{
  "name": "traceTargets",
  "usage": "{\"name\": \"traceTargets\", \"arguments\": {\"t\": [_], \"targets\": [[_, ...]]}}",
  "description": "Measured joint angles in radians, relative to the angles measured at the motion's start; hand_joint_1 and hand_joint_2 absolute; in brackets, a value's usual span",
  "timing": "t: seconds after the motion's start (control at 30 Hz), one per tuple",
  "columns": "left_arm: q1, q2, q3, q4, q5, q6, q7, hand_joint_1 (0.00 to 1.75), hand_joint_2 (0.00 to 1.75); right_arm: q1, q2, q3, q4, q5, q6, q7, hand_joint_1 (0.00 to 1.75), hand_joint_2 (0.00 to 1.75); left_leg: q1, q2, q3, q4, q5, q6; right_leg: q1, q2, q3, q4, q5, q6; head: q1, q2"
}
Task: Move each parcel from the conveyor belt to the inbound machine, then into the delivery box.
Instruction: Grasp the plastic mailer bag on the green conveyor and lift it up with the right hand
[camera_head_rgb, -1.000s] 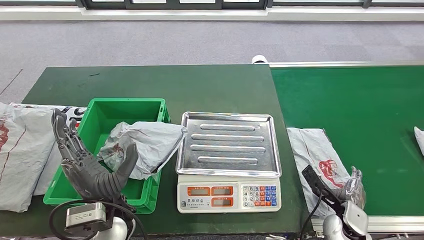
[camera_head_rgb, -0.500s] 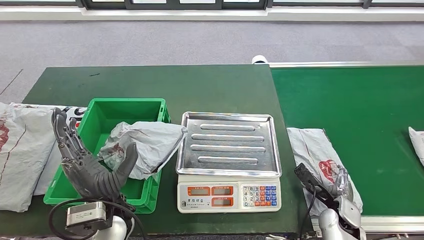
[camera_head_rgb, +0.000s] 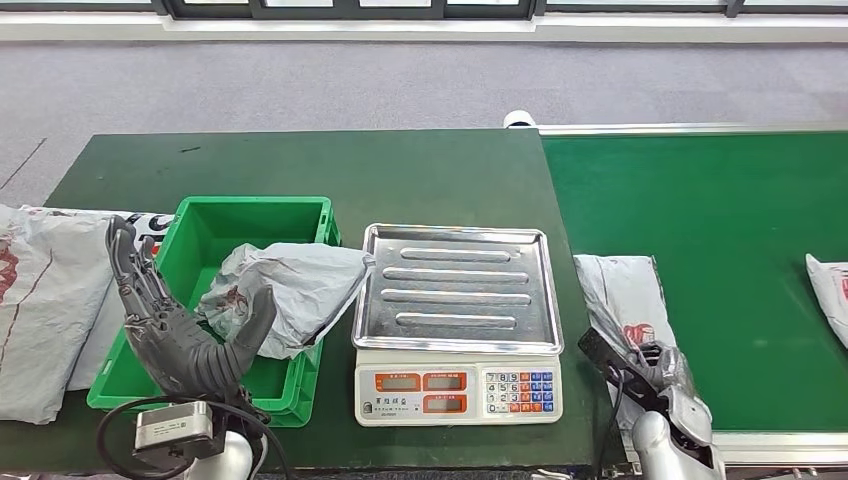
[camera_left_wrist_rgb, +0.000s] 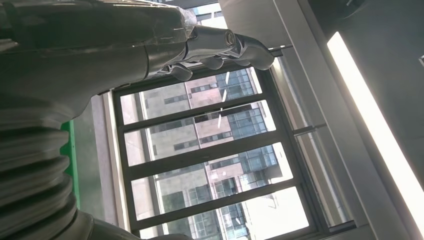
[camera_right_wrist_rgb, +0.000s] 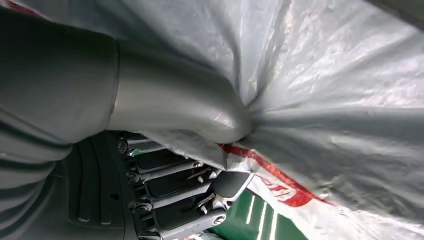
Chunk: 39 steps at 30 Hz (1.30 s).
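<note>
A grey plastic parcel with a red print lies at the near left end of the green conveyor belt. My right hand grips its near edge, and in the right wrist view the thumb presses into the bunched parcel film with the fingers curled under it. The inbound machine, a scale with a steel tray, stands bare in the middle. Another grey parcel lies in the green delivery box. My left hand stands raised and spread beside the box, holding nothing.
A further parcel shows at the belt's right edge. Large grey bags lie on the table left of the box. The dark green table stretches behind the box and scale.
My right hand has shifted left and closed on the near parcel's edge, bunching it. The parcel at the belt's right edge has travelled further into view. The left hand has not moved.
</note>
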<state>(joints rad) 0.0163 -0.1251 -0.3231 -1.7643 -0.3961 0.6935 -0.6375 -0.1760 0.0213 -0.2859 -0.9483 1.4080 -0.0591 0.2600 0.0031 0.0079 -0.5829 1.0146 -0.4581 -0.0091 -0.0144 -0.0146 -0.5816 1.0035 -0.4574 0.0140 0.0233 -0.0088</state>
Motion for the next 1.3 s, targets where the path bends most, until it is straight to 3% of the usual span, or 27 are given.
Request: {"name": "traceTargets", "arguments": {"t": [0.2, 0.33, 0.5, 0.7, 1.0, 1.3], "targets": [[0.000, 0.000, 0.000, 0.014, 0.000, 0.001, -0.010, 0.00, 1.75, -0.003, -0.009, 0.010, 0.022, -0.028, -0.020, 0.004, 1.75, 1.75, 0.000, 0.000, 0.000, 0.000, 0.000, 0.000, 0.000, 0.000, 0.000, 0.000, 0.000, 0.000, 0.000, 0.000], [0.001, 0.000, 0.000, 0.016, 0.000, 0.004, -0.013, 0.00, 1.75, 0.001, -0.009, 0.010, 0.011, -0.030, -0.102, 0.016, 1.75, 1.75, 0.000, 0.000, -0.001, 0.000, 0.000, 0.000, 0.000, 0.000, 0.000, 0.000, 0.000, 0.000, 0.000, 0.000], [0.011, 0.002, 0.001, 0.011, 0.001, 0.005, -0.020, 0.00, 1.75, 0.033, -0.001, 0.010, -0.121, -0.022, -0.203, 0.008, 1.75, 1.75, 0.000, 0.000, -0.001, 0.000, 0.000, 0.000, 0.000, 0.000, 0.000, 0.000, 0.000, 0.000, 0.000, 0.000], [0.017, 0.006, 0.001, 0.006, 0.003, 0.005, -0.021, 0.00, 1.75, 0.063, 0.011, 0.010, -0.240, -0.017, -0.229, -0.005, 1.75, 1.75, 0.000, -0.001, -0.001, 0.000, 0.000, 0.000, 0.000, -0.001, -0.001, 0.000, 0.000, 0.000, 0.000, 0.000], [0.019, 0.006, 0.001, 0.006, 0.003, 0.005, -0.034, 0.00, 1.75, 0.157, 0.061, 0.011, -0.488, -0.018, -0.481, -0.129, 1.75, 1.75, 0.000, -0.001, -0.001, 0.000, 0.000, 0.000, 0.000, -0.001, -0.001, 0.000, -0.001, 0.000, 0.000, 0.000], [0.018, 0.004, 0.001, 0.009, 0.009, 0.001, -0.041, 0.00, 1.75, 0.229, 0.108, 0.019, -0.670, -0.023, -0.555, -0.199, 1.75, 1.75, 0.000, -0.001, -0.001, 0.000, 0.000, 0.000, 0.000, -0.001, -0.001, 0.000, -0.001, 0.000, 0.000, 0.000]]}}
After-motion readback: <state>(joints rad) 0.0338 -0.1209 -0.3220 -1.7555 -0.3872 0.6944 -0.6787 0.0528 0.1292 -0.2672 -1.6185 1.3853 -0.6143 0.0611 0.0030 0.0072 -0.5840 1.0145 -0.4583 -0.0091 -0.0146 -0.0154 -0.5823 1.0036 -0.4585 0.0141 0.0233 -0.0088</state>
